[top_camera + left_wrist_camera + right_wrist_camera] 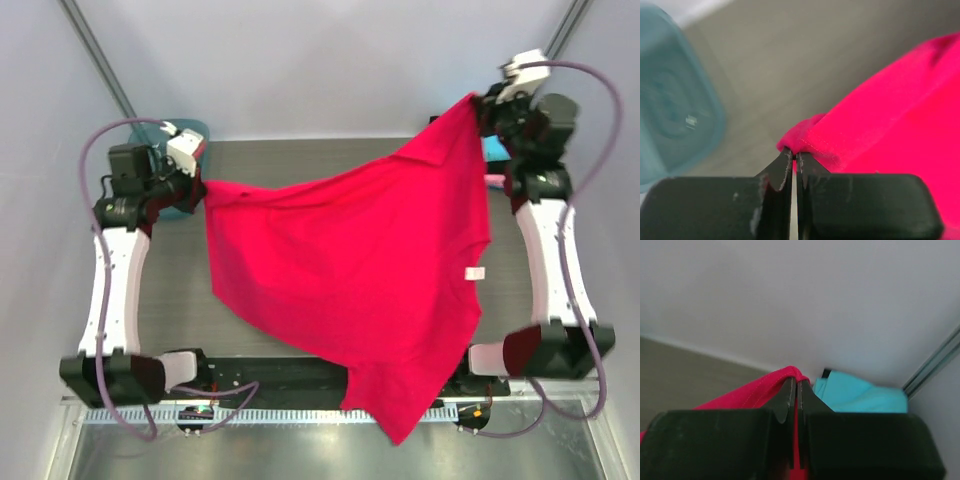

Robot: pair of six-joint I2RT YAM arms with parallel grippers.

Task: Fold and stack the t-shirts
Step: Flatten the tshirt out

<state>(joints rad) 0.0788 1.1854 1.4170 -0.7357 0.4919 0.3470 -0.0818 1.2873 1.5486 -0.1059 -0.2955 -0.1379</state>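
red t-shirt [360,270] hangs spread in the air over the tabletop [280,160], one corner clamped in the left jaws, another in the right jaws. both bites are thin hem pinches, so pulling apart could slip one free; its tail overhanging the near edge may snag.

Red t-shirt [350,270], teal bin [675,100]

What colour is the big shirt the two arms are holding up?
The shirt is bright red, best seen from the top camera.
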